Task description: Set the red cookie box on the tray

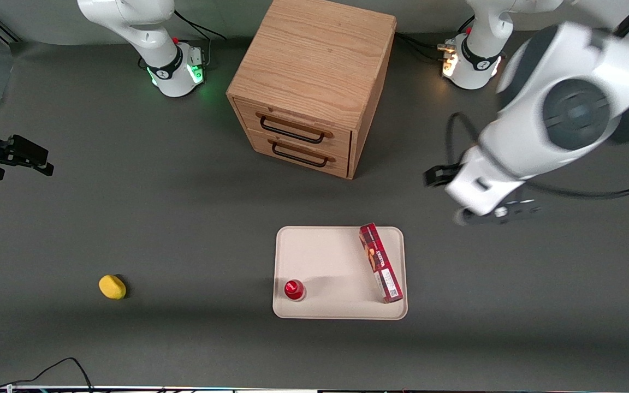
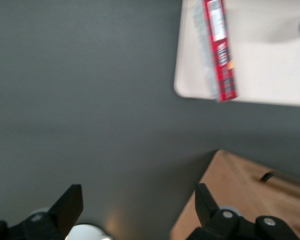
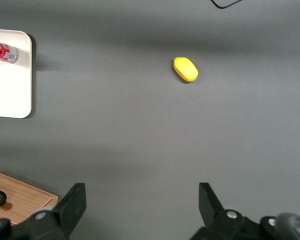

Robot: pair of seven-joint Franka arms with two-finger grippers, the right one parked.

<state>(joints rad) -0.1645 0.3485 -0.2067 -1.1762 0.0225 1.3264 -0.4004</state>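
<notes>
**Mia:** Where is the red cookie box [image 1: 381, 263] lying?

**Tom:** It is lying flat on the cream tray [image 1: 336, 256], in the lower middle of the front view. It is sitting a bit slanted, along the tray's edge toward the working arm's end. A small red can [image 1: 294, 289] is standing in the tray corner nearest the camera, well apart from the box.

**Mia:** And what is the claw doing?

**Tom:** The left gripper [image 1: 497, 214] is hanging over the bare gray table [image 1: 129, 218], near the tray but not over it. Its fingers [image 2: 70, 205] are spread wide and are holding nothing.

**Mia:** So the job is looking done?

**Tom:** I am thinking yes. The box is resting on the tray with nothing touching it.

**Mia:** What is the best thing to do now?

**Tom:** Going up and away slowly, I am guessing. The wooden drawer cabinet [image 1: 314, 82] is standing in the upper middle of the front view, near the arm, so the arm should be steering away from it. It should also be keeping high, so it is not bumping the box off the tray's edge.
</notes>
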